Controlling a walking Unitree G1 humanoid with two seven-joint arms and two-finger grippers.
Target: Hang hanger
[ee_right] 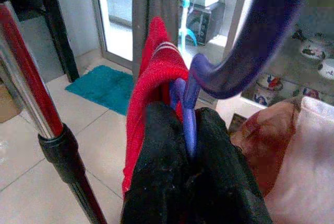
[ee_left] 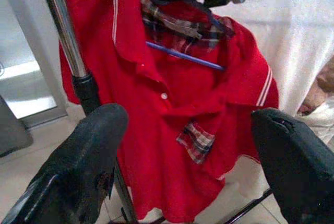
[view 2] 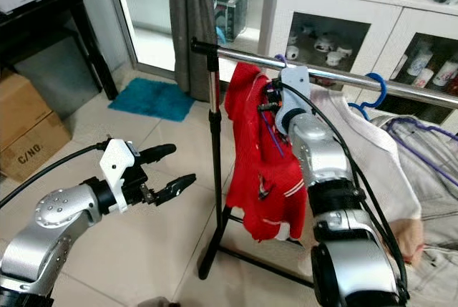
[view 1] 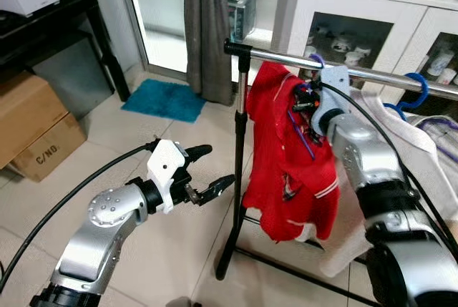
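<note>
A red polo shirt (view 1: 286, 171) with a plaid collar hangs on a purple hanger (view 1: 305, 137). My right gripper (view 1: 306, 101) is shut on the hanger's neck (ee_right: 190, 114), just below the chrome rail (view 1: 372, 72). The purple hook (ee_right: 250, 41) curves up beside the rail; I cannot tell whether it rests on it. My left gripper (view 1: 218, 166) is open and holds nothing. It hovers at mid height, left of the rack's black pole (view 1: 240, 171), and points at the shirt (ee_left: 172, 104).
A blue hanger (view 1: 418, 89) and a white garment (view 1: 401, 149) hang further right on the rail. A white glass-door cabinet (view 1: 372, 28) stands behind. A grey curtain (view 1: 207, 28), a teal mat (view 1: 164, 99) and cardboard boxes (view 1: 36, 128) are to the left.
</note>
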